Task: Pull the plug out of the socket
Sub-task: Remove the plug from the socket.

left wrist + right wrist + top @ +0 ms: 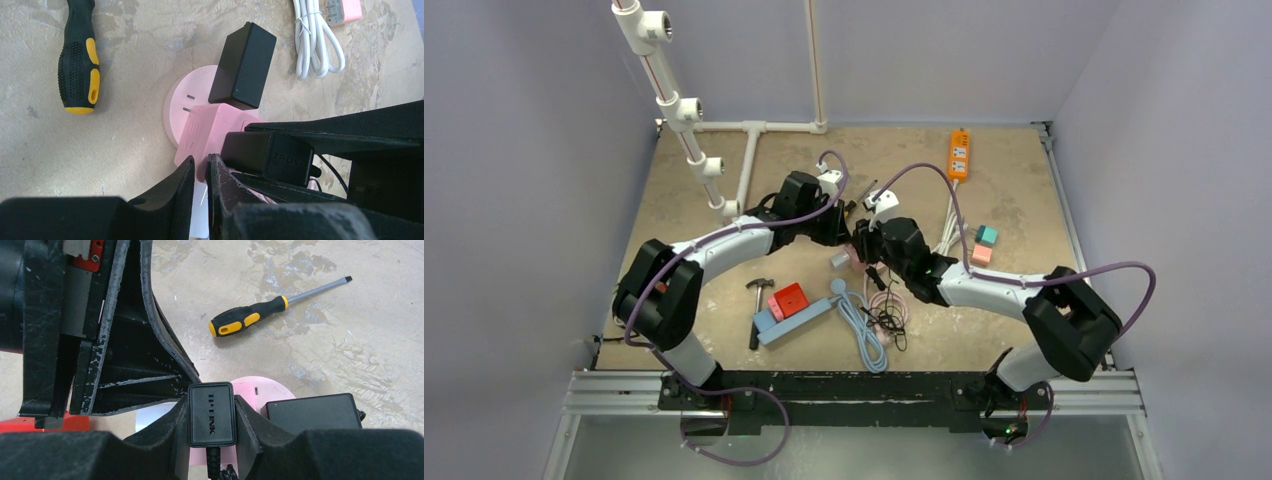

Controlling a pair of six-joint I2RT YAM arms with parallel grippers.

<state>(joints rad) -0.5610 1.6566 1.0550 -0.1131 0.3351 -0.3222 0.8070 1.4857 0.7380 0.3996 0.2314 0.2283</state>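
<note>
1. The pink socket stands on the worktop, a square block on a round base.
2. The plug, a small black box with lettering on its back, sits tight against one side of the socket's block. No prongs show, and its thin black lead runs away from the socket.
3. The right hand is clamped on the plug, one finger on each flank.
4. The left hand is at the socket's near corner with its fingers drawn together. Only a thin slit shows between them, and whether they nip the socket's edge is unclear.
5. A second, larger black adapter stands plugged into the socket's round base.
6. A black-and-yellow screwdriver lies apart from the socket, and a bundled white cable lies beyond the larger adapter.
</note>
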